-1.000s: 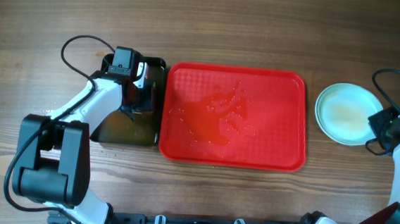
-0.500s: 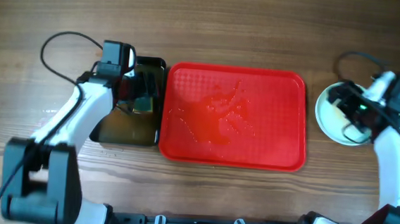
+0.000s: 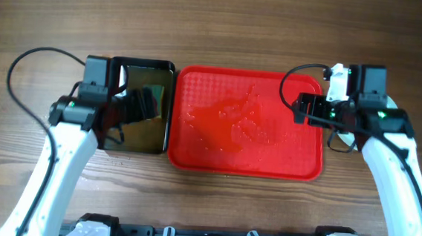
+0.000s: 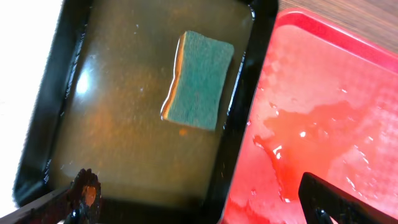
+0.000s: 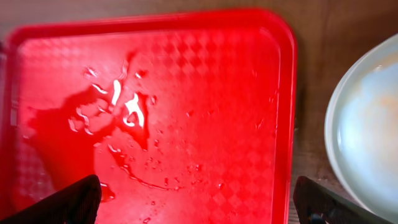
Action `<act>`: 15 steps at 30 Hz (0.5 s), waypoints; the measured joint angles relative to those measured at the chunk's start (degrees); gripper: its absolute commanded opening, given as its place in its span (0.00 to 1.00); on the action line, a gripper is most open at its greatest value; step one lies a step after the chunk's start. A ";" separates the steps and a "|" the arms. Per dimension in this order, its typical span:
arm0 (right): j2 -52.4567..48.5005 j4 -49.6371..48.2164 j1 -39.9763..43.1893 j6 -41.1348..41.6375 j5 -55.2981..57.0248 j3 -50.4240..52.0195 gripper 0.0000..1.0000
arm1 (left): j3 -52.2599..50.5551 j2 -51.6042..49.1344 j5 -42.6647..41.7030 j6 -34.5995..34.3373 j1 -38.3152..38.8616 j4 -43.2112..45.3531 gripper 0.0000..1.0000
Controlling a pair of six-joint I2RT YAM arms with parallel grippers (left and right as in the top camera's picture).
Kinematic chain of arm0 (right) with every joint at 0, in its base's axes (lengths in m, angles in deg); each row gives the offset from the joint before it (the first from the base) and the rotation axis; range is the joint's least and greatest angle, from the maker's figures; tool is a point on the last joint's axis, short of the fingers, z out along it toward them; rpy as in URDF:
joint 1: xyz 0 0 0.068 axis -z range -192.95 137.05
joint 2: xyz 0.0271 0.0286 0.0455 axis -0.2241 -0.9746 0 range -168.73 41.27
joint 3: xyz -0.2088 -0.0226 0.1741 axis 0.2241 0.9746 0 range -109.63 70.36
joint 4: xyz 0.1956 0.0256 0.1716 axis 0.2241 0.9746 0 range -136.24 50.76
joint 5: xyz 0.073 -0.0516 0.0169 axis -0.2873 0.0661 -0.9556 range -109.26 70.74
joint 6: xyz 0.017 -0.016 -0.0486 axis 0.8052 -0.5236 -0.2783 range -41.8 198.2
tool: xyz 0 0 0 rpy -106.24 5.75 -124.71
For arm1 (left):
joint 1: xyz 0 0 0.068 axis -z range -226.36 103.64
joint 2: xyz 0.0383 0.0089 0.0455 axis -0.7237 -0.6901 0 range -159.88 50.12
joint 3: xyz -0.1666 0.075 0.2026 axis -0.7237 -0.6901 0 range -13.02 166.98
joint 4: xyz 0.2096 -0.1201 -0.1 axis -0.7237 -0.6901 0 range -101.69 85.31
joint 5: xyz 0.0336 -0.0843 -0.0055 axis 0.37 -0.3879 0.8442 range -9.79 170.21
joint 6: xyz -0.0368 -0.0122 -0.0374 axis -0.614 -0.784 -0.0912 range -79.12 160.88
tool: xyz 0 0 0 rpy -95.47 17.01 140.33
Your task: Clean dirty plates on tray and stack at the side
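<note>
Over the desk we hold our left end effector spread above the discarded sponge, our right end effector spread near the set-aside plate.

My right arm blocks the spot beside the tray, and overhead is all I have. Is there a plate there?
Observer: Yes. The right wrist view shows a plate on the table just past the right rim of the tray, apart from it.
Operator: Is it clean?
Observer: Not fully. A faint yellowish-orange film shows on its face. I cannot tell whether more plates lie under it.
Operator: And the sponge? My left arm covers part of the bin.
Observer: The left wrist view shows the green sponge lying in the brownish water of the bin, clear of the open left gripper.
</note>
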 measured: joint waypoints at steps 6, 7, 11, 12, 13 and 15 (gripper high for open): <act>18.86 -2.67 0.00 -0.17 0.66 4.00 0.99 | -3.69 14.01 0.68 0.66 1.99 -0.74 1.00; 22.84 -2.73 0.00 -0.20 1.03 5.16 0.99 | -5.77 18.84 0.87 0.63 3.23 -0.22 1.00; 32.65 -0.72 0.00 -0.20 1.33 7.02 0.99 | -10.45 32.46 1.51 0.63 5.25 -0.76 1.00; 33.88 -0.59 0.00 -0.20 1.44 7.10 0.99 | -10.71 34.69 1.66 0.63 5.22 -1.16 1.00; 34.75 -0.52 0.00 -0.22 1.46 7.10 1.00 | -10.78 36.41 1.75 0.63 5.22 -1.07 1.00; 35.01 -0.46 0.00 -0.20 1.46 7.10 0.99 | -10.82 38.80 1.95 0.63 5.22 -1.20 1.00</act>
